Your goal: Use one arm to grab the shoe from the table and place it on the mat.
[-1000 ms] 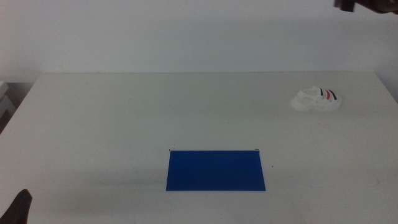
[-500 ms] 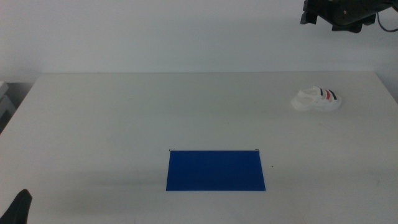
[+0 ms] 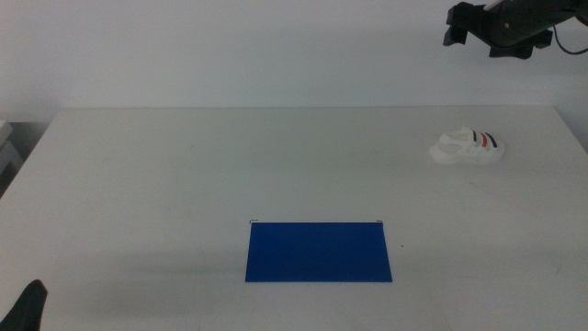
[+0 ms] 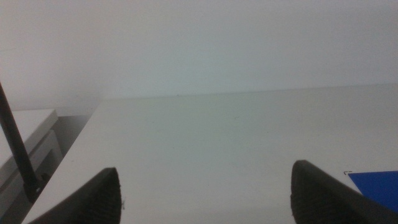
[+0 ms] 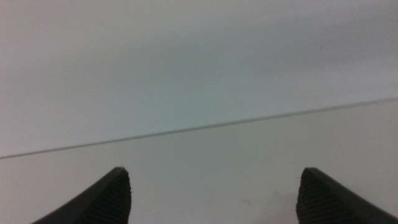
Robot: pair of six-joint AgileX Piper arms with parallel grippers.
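Right gripper [image 3: 457, 24], jaws wide, upper right above the shoe [image 3: 469, 147], should descend straight, straddling its sole.

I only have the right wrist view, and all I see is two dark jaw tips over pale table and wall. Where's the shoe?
Observer: The shoe lies on the table near its far right side, upright on its sole; your camera does not catch it.
Operator: And where is my gripper compared to it?
Observer: The right gripper hangs high above the table's far edge, up over the shoe, jaws apart.
Operator: Where's the mat?
Observer: The blue mat lies flat near the front middle of the table, well apart from the shoe and bare.
Operator: What's the other arm doing?
Observer: The left gripper waits raised at the near left corner, jaws open, holding nothing.
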